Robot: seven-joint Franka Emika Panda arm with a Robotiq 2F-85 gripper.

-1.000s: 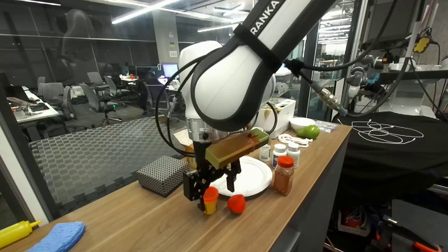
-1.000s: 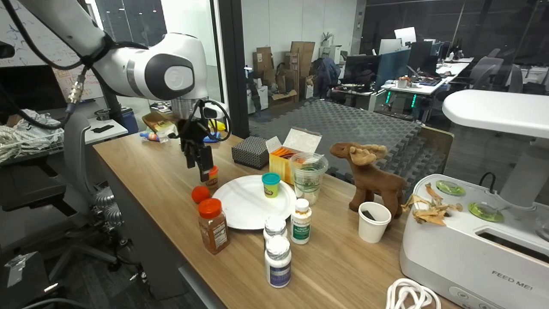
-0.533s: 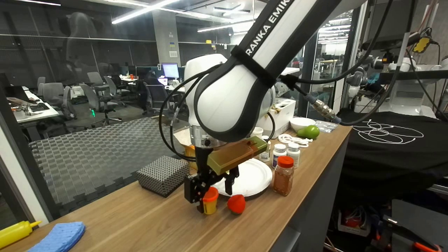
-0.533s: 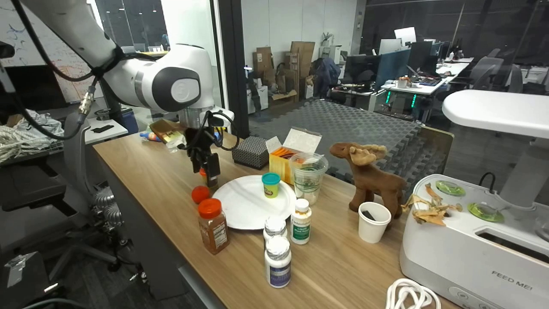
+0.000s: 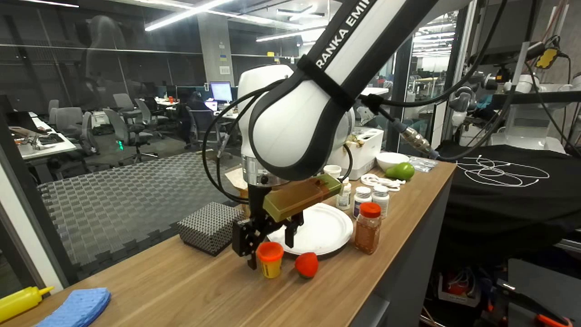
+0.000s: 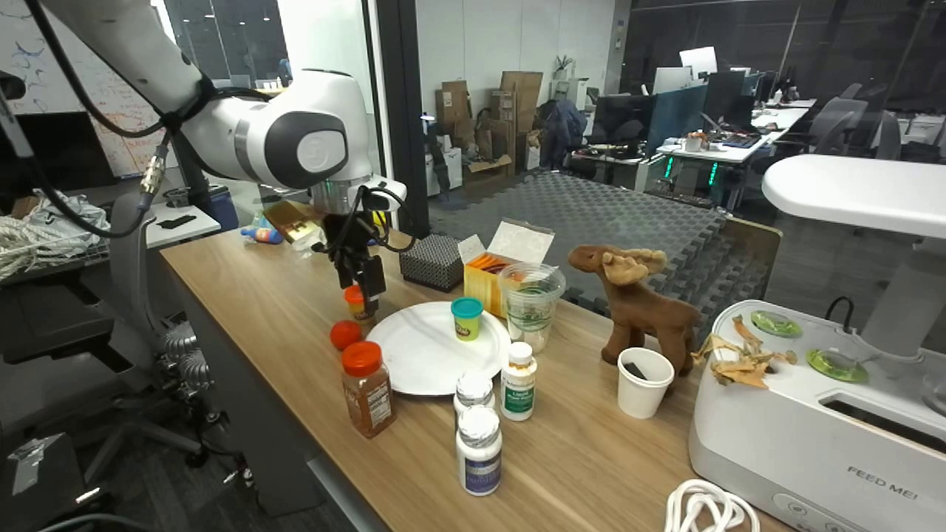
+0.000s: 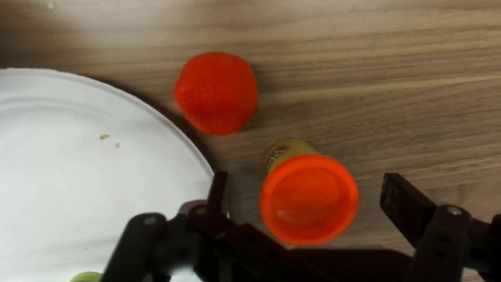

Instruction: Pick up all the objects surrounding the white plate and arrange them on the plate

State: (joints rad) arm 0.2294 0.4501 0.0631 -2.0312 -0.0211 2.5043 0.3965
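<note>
The short orange cup, yellow with an orange lid, stands upright on the table; it shows in both exterior views. My gripper is open and empty, its fingers apart on either side of the lid without touching it; it hangs over the cup in both exterior views. The red-orange ball-like thing lies beside the cup, near the white plate's rim. The reddish-brown bottle stands beside the plate. Small pale bottles stand on its far side.
A teal-lidded tub stands on the plate. A black mesh box, an orange carton and a clear cup stand along the back edge. A toy moose and a paper cup stand further off.
My gripper stayed over the cup at about the same height and shifted a little to one side. The fingers stayed open. The cup and the other objects have not visibly moved.
</note>
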